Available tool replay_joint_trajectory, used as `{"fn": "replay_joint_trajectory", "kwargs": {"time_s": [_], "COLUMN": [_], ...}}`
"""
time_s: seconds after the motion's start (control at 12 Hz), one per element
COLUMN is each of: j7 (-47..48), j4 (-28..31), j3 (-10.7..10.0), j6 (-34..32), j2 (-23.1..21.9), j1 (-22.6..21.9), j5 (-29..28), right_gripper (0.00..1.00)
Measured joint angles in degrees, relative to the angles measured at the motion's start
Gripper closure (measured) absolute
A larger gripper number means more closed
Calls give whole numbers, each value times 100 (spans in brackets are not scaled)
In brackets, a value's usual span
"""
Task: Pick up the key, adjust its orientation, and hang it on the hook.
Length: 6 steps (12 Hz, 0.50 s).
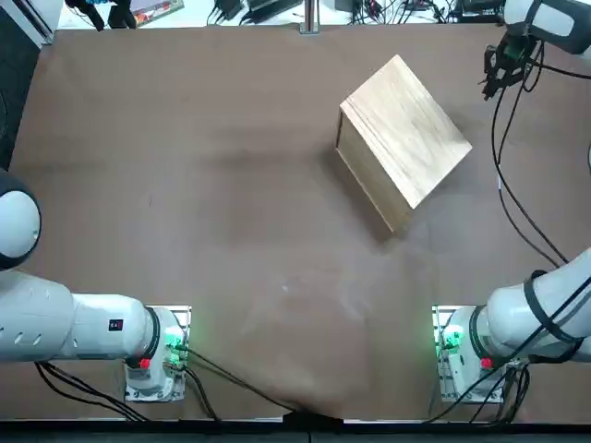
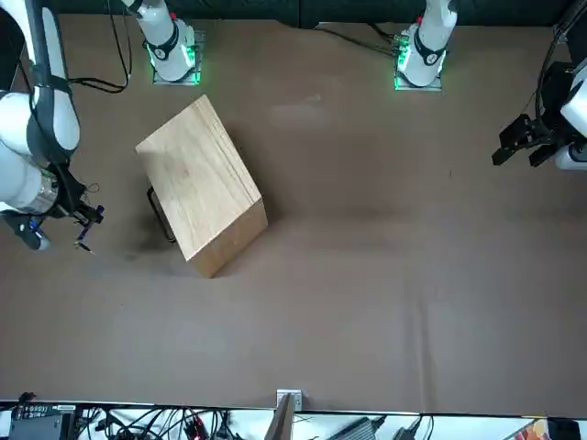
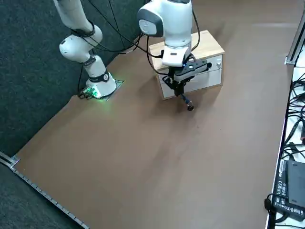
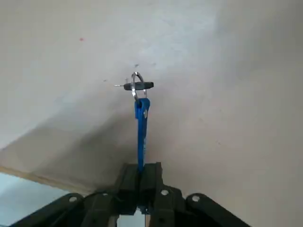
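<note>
**Key held by a narrow edge grip; hook not confirmed in view**

The right claw (image 4: 140,182) is closed on the key (image 4: 141,135), pinching only the near end of its blue head. The rest of the key, with a silver ring (image 4: 136,85) and a small dark piece at its tip, projects well beyond the fingers. In the top view the claw sits at roughly 2 o'clock on the worktop (image 1: 203,231), clear of the surface and to the right of the wooden box (image 1: 404,140).

Risks, as judged:
- Slip or pivot. So little of the key is clamped that any reorientation could swing it between the pads or drop it.
- Ring misalignment. The ring hangs loose, so it may turn away from the hook on approach.
- Collision. The box stands near the claw; a wide wrist rotation could strike it.
- Target uncertainty. A dark fitting (image 2: 160,213) shows on the box's side face; whether it is the hook cannot be told.
</note>
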<state>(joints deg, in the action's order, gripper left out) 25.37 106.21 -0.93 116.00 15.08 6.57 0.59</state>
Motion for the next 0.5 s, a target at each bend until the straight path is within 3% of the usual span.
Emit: {"fn": "replay_joint_trajectory", "kwargs": {"time_s": [0.5], "j7": [-1861], "j4": [-211], "j3": [6], "j6": [29], "j2": [263], "j1": [-346], "j5": [323], "right_gripper": [96]}}
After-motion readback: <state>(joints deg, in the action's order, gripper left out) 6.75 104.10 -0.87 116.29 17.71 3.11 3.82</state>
